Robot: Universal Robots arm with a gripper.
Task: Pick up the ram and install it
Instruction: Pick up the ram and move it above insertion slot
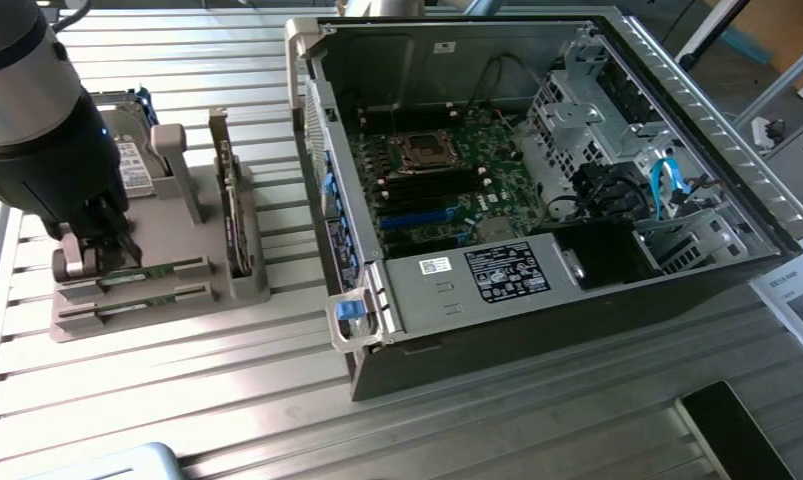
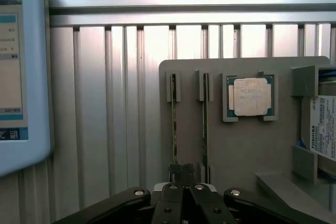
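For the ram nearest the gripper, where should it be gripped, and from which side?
Probably pinch the ram by its exposed long edge, across the thin faces, straight down from above: it stands on edge in the gray holder, second stick close alongside.

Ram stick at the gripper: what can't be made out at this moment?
1. Whether the shut gripper clamps the ram: in the wrist view the fingertips cover the stick's end; in the exterior view the arm blocks it.
2. Motherboard slots: exterior view, too small to tell free from filled.
3. Hard drive: wrist view, cut off by the picture's edge.
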